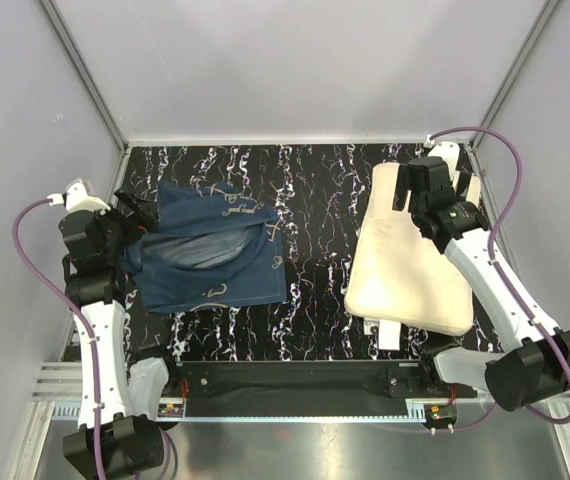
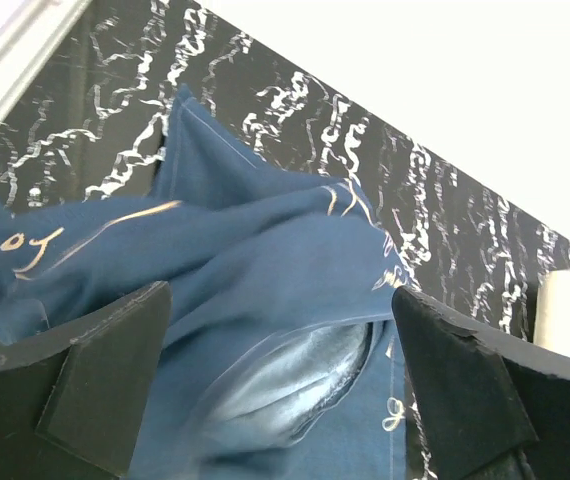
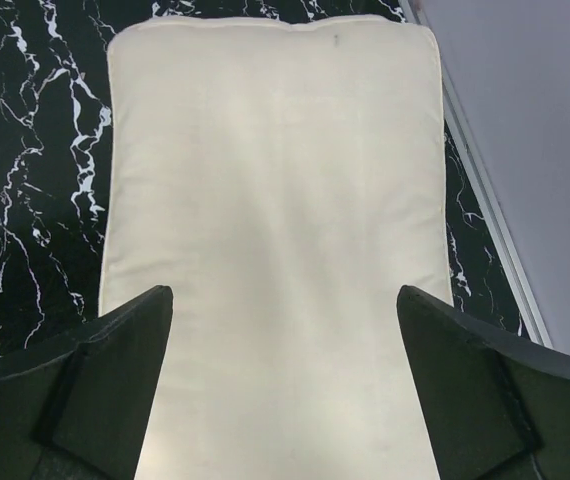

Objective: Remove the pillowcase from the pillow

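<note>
The navy-blue pillowcase [image 1: 210, 255] with pale gold drawings lies crumpled and empty on the left of the black marble table, its open mouth showing a paler lining [image 2: 295, 385]. The cream pillow [image 1: 410, 265] lies bare on the right, a small white tag [image 1: 388, 333] at its near edge. My left gripper [image 1: 140, 215] is open at the pillowcase's left edge, its jaws wide above the fabric [image 2: 265, 260] and holding nothing. My right gripper [image 1: 425, 195] is open over the pillow's far end, jaws spread above the cream surface [image 3: 275, 230], holding nothing.
The black marble table [image 1: 315, 250] runs between pillowcase and pillow. Grey walls with metal frame rails [image 1: 85, 80] close in the left, back and right. A black bar and the arm bases [image 1: 305, 385] sit at the near edge.
</note>
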